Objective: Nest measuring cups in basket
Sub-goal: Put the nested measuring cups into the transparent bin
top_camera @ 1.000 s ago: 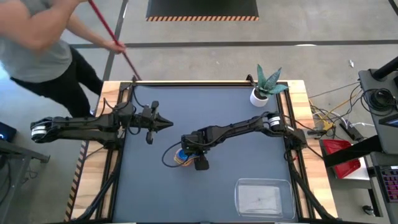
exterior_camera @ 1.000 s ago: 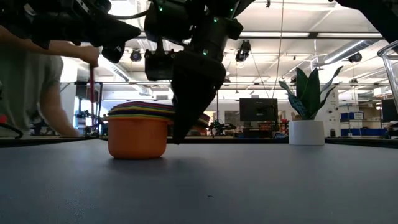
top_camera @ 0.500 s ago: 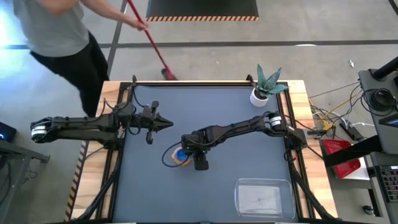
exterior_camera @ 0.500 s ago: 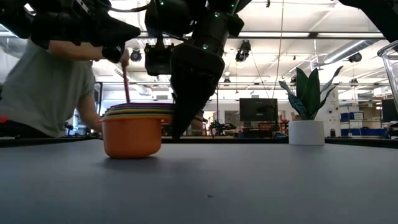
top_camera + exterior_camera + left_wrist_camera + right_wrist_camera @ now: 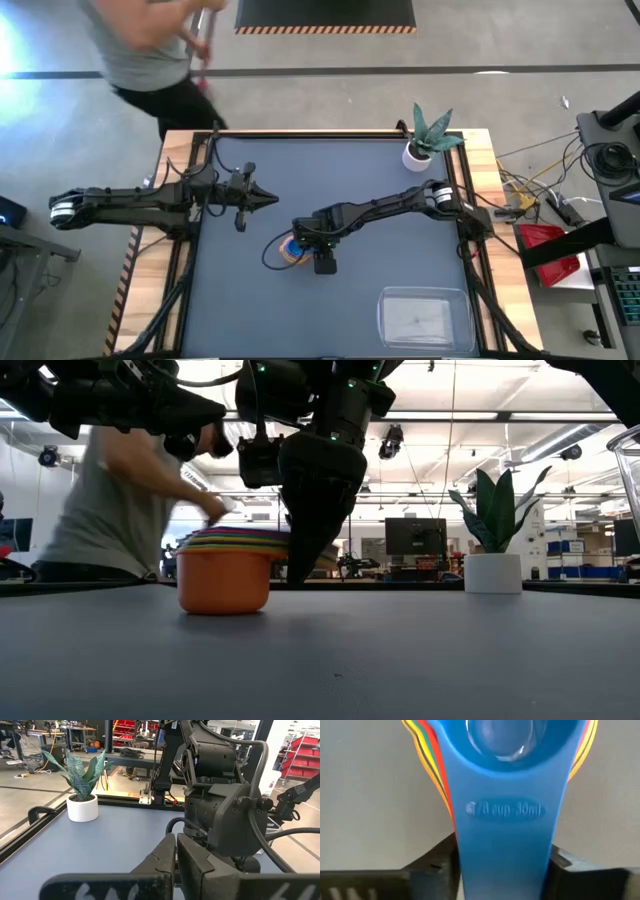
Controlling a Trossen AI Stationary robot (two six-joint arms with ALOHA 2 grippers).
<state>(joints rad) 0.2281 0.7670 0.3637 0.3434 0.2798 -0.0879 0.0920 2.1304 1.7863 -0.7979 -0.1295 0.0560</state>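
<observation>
Dark tabletop [image 5: 400,260] carries the nested measuring cups [image 5: 225,565] near its centre, well apart from the basket [image 5: 423,318]. Right gripper [image 5: 321,262] clamps their stacked handles. Left gripper [image 5: 268,199] hovers pinched together nearby.

— What kind of place do I operate in?
— I see a workshop hall: concrete floor [image 5: 420,90], red storage bins [image 5: 300,750], ceiling lights [image 5: 218,450], workbenches [image 5: 132,757] and monitor [image 5: 415,536] behind.
</observation>
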